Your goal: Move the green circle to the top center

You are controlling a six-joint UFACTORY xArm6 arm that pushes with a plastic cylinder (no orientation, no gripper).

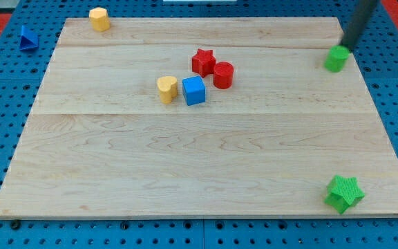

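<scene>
Tool's tip touching green circle, circle just below it

**Occlusions and cut-offs, single camera view**

The rod runs out of frame at the view's top right; its upper length and the arm carrying it are cut off. Motion blur softens its outline.

My tip sits just at the upper edge of the green block; contact versus small gap cannot be resolved. That block's shape reads as roughly round, but its outline is too small to confirm.

The wooden board loses its lower right corner to the view's right edge.

The blue block, off the board at the view's left, looks triangular; its far faces are hidden.
</scene>
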